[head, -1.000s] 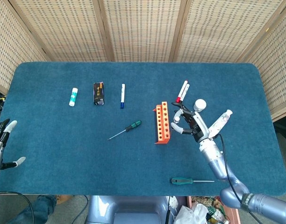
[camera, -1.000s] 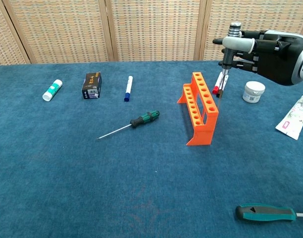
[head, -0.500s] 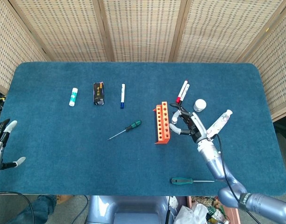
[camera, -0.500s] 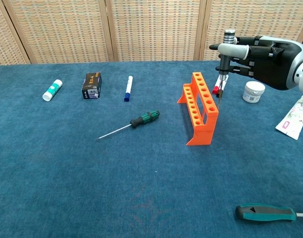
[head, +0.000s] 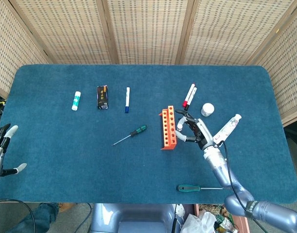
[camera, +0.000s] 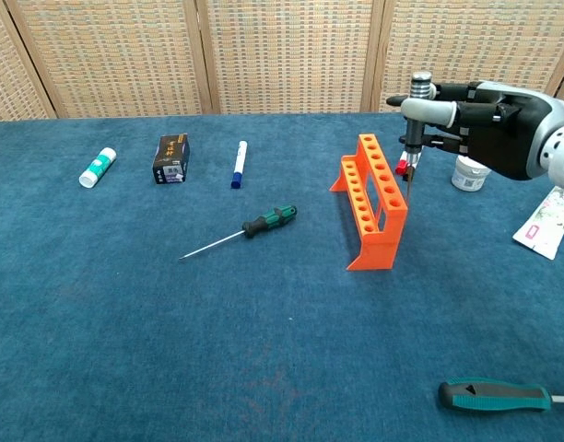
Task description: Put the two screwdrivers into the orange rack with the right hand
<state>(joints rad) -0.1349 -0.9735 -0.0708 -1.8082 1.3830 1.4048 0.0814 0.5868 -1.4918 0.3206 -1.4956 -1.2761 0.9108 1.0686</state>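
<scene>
Your right hand grasped a small upright screwdriver just beside the orange rack; your left hand lay released.

No legible text, brand, number or sign anywhere in either view. Orange marks on the small black box too blurred to read; print on the white tube at the right edge likewise indistinct, only pink and green patches showing. Green band on the white glue stick without readable lettering.
</scene>
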